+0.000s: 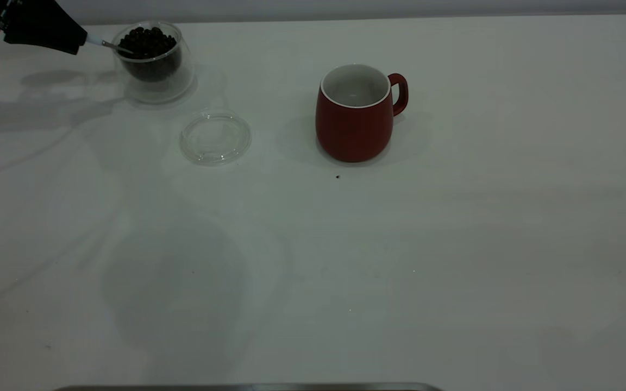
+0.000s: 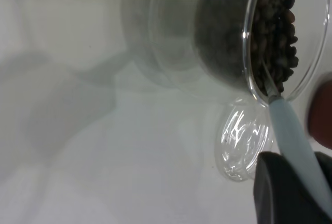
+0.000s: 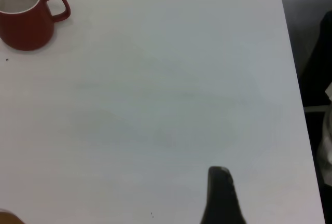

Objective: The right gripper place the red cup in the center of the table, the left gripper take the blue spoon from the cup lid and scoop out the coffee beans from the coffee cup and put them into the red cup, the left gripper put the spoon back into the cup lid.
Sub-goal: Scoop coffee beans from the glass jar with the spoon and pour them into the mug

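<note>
At the far left, my left gripper is shut on the pale handle of the blue spoon. The spoon's metal bowl dips into the coffee beans heaped in the clear coffee cup. The left wrist view shows the handle running from the gripper over the glass rim into the beans. The cup lid lies bare in front of the coffee cup. The red cup stands upright mid-table, handle to the right. My right gripper is far from the red cup.
A dark speck lies just in front of the red cup. The white table stretches wide in front and to the right. A metal strip runs along its near edge. The table edge shows in the right wrist view.
</note>
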Controlling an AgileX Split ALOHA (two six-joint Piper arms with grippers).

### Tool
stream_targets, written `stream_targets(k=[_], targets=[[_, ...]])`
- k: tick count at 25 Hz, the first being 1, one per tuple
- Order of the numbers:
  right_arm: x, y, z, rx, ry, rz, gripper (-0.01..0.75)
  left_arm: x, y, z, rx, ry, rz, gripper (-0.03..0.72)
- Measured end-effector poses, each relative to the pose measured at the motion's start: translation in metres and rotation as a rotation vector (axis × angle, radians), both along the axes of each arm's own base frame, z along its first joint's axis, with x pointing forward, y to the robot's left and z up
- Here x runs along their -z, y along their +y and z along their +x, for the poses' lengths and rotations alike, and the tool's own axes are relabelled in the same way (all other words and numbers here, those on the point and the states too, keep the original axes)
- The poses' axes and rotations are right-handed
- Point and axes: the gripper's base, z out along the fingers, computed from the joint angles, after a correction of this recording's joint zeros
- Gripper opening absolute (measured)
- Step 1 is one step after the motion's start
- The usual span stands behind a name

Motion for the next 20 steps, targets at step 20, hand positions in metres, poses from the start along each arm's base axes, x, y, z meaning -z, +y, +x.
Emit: stream_targets(k=[20], targets=[[0.0,0.0,0.0,0.0,0.0,0.0,0.551,-0.004,0.013,-0.004,0.007,0.0,-0.036,0.122]])
